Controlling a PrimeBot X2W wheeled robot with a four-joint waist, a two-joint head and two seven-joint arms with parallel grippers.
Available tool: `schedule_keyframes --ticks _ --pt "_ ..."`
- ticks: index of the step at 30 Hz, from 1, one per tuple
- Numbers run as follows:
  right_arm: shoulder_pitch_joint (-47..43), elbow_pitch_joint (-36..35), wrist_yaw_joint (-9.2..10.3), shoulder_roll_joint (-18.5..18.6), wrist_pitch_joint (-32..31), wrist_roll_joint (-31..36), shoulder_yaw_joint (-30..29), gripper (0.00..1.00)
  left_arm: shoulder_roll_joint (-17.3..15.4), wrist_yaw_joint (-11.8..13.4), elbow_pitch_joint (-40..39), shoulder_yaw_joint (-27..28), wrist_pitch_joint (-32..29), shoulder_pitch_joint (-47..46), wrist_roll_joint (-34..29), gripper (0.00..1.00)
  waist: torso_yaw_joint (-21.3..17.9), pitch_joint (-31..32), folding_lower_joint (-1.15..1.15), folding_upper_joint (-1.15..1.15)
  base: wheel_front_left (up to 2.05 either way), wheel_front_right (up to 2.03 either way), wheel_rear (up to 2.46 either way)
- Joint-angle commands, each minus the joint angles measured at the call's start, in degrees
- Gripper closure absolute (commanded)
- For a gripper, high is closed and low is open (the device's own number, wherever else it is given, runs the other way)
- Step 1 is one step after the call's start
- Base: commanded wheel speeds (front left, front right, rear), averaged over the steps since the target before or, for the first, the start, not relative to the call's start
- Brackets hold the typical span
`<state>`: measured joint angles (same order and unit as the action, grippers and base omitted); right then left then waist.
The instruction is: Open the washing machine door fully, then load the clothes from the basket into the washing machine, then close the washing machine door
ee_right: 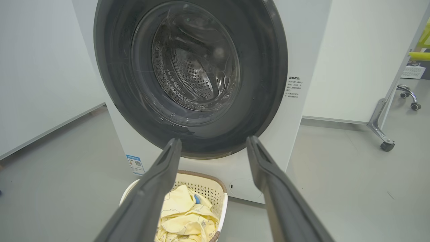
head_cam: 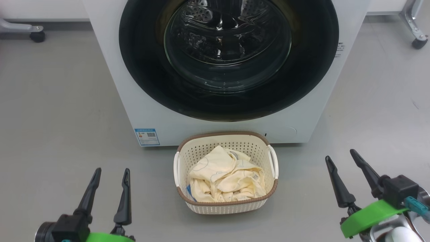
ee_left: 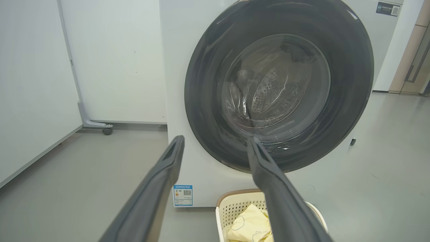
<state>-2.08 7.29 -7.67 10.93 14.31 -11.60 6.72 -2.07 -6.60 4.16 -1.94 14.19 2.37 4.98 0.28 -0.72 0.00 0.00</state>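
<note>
The large round washing machine door (head_cam: 228, 50), glossy black ring around clear glass, sits shut on the white washing machine (head_cam: 161, 117), and the small cream perforated basket (head_cam: 221, 134) just before it holds soft pale yellow clothes (head_cam: 225, 178). The left gripper (head_cam: 112, 170) and right gripper (head_cam: 340, 154) flank the basket, fingers (head_cam: 88, 197) spread and empty. The door looks rigid and slick, best hooked at the ring's outer edge (no handle can be made out); the limp, light clothes should take a pinch at a raised fold.
</note>
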Motion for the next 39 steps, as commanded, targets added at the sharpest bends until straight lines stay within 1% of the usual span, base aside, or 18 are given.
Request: schedule_keyframes --ticks 1,15,26,32,39 --pt "1.76 -1.55 0.19 0.88 0.69 0.46 0.52 0.00 -0.81 -0.10 -1.52 2.13 0.81 -1.43 -0.27 0.00 -0.02 -0.03 0.00 0.00 0.00 0.00 0.00" --pt "1.70 -1.22 0.19 -0.11 0.69 1.55 -1.28 0.00 -0.81 -0.25 -0.96 3.05 0.81 -1.30 -0.14 0.00 -0.30 -0.19 0.00 0.00 0.00 0.00 0.00" --pt "1.96 -1.03 0.19 -0.26 0.69 1.73 -1.43 0.00 -0.81 -0.17 -1.16 3.44 0.81 -1.62 0.43 0.00 -0.48 -0.49 0.00 0.00 0.06 0.06 -0.11" --pt "2.04 -0.93 0.19 -0.27 0.69 1.77 -1.31 0.00 -0.81 -0.21 -1.46 3.53 0.81 -1.71 0.53 0.00 -0.65 -0.41 0.00 0.00 0.54 0.54 -1.09" --pt "2.06 -0.78 0.19 -0.25 0.69 1.73 -1.21 0.00 -0.81 -0.26 -1.53 3.57 0.81 -1.67 0.57 0.00 -0.96 -0.30 0.00 0.00 1.05 1.05 -2.09"
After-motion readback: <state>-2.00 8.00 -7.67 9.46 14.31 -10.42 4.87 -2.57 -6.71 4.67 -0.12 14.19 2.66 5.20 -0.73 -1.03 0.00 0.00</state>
